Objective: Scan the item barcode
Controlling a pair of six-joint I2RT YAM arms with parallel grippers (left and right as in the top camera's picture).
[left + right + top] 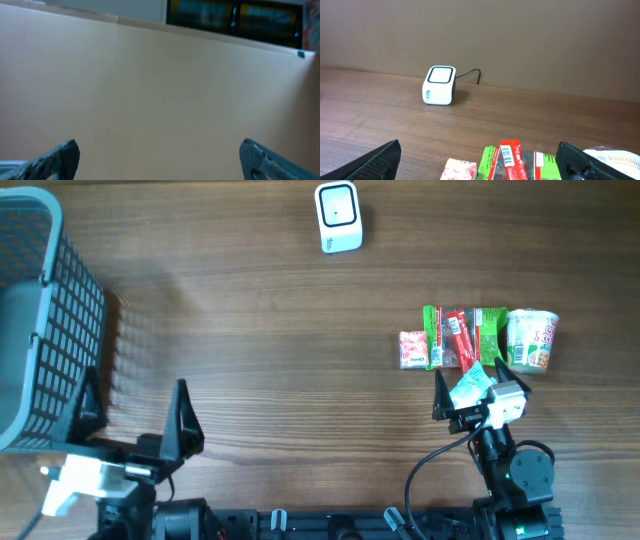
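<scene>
Currently the right gripper [468,385] hangs over the near edge of the snacks [470,340], its fingers spread as wide as they go and holding nothing. The wrist view shows both tips flanking the row. The snacks lie well apart from the scanner [338,217], nearer the robot than it is and off to its right. They are a pink packet [412,349], green packets [432,337], a red stick [510,159] and a cup [532,340], set side by side and mostly touching. The left gripper [135,418] is likewise wide open and empty, far to the scanner's left and nearer the robot, next to the basket [85,330].

The step in hand looks like the pick, with nothing lifted yet. The red stick seems the easiest choice, since its barcode [507,157] already faces up. Because the items crowd each other, the fingers should come down on one item only, or they may catch or drag its neighbours. Grip the stick across its narrow width, toward one end, so the pads leave the printed bars uncovered. Lift straight up before travelling.

Then carry it to the scanner and turn the barcode toward the window [441,75] on its top face. Hold it flat and steady just above the window rather than pressing on it.
</scene>
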